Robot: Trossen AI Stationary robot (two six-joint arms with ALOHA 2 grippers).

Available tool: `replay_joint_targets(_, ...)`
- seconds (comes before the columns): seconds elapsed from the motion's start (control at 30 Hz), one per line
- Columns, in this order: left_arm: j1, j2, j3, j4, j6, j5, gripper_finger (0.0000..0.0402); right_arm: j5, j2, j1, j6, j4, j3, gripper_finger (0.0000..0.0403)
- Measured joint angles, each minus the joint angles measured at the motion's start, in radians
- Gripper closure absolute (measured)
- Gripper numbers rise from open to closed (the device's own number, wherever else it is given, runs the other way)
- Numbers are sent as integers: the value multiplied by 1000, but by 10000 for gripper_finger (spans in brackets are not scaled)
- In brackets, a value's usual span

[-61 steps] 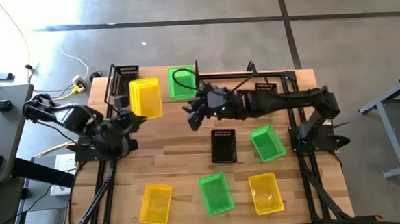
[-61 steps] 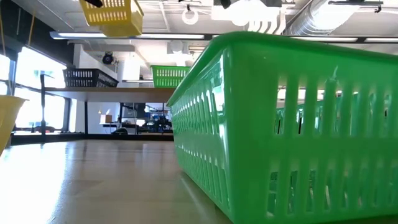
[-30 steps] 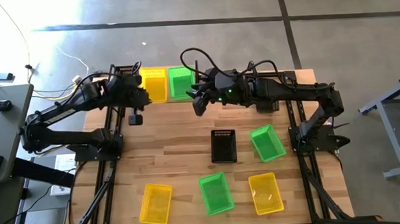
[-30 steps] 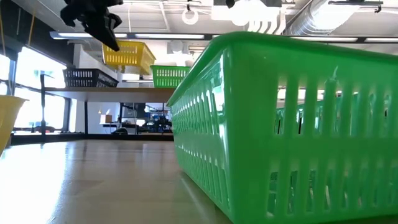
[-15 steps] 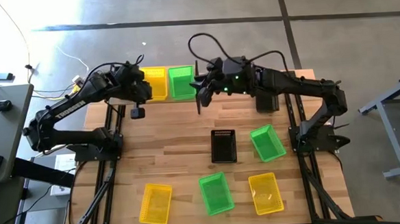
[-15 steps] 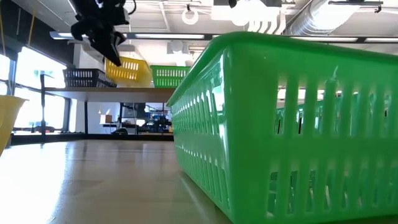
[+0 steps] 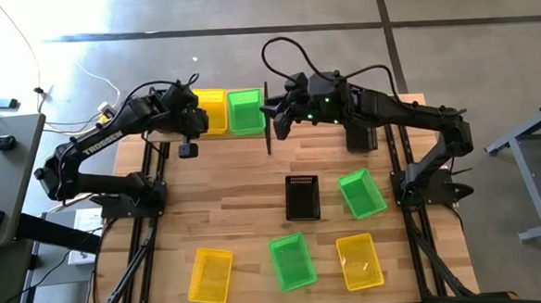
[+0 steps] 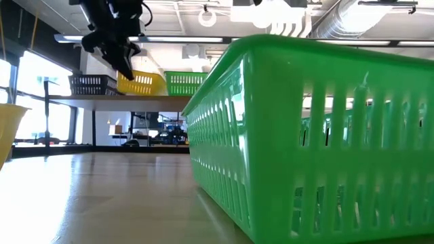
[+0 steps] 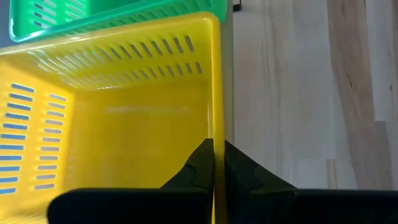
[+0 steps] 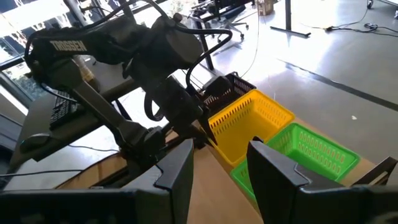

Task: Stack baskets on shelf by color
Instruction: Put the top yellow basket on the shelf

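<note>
Left tool reaches forward, fingers pinched together on a thin yellow wall. Right tool hovers alongside, fingers spread apart, gripping nothing.

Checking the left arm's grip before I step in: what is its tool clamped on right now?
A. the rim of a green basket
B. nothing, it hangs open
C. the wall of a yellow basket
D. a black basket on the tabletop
C: in the left wrist view the left tool pinches the side wall of the yellow basket on the shelf, beside a green basket.
</note>
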Motion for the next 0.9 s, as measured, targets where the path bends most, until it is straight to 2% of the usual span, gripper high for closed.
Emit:
replay_joint_targets(0.17, 0, 1, 0, -6, 0, -11, 387, -8, 0, 0, -2, 0, 0, 269)
replay_joint_targets(0.4, 0, 1, 0, -6, -11, -70, 341, -9, 0, 0, -2, 0, 0, 269)
replay_joint_targets(0.6, 0, 1, 35, -14, -21, -53, 308, -10, 0, 0, -2, -1, 0, 269)
replay_joint_targets(0.9, -26, 1, 115, -109, -63, -43, 297, -10, 0, 1, 5, -46, 0, 269)
